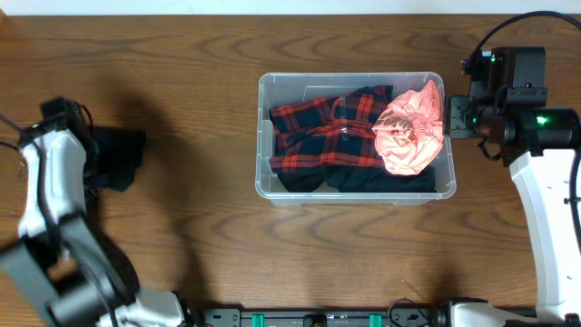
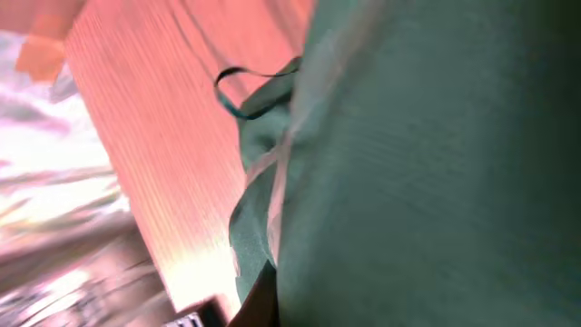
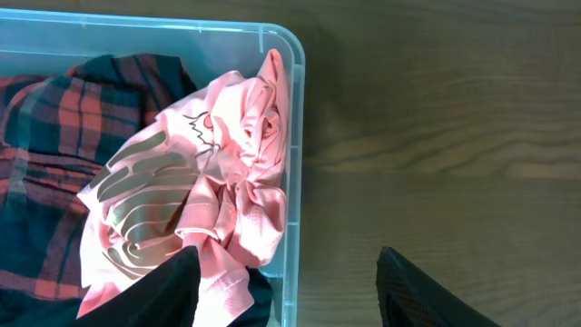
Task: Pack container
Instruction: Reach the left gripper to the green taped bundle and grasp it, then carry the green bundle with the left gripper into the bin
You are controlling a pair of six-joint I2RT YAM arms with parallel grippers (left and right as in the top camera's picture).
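The clear plastic container [image 1: 354,78] stands mid-table and holds a red-and-black plaid shirt [image 1: 318,136], a crumpled pink garment [image 1: 410,127] at its right end and dark cloth [image 1: 381,180] beneath. My right gripper [image 3: 286,300] is open and empty; it hovers over the container's right rim [image 3: 295,136], one finger above the pink garment [image 3: 209,182] and the other over bare table. My left gripper [image 1: 95,145] is at the far left, shut on a dark green garment [image 1: 123,154]. That cloth [image 2: 436,163] fills most of the left wrist view and hides one finger.
The wooden table [image 1: 182,236] runs all round the container. The right arm's body [image 1: 545,182] stands along the right edge. The left arm [image 1: 50,209] stands along the left edge. A black rail [image 1: 327,318] runs along the front edge.
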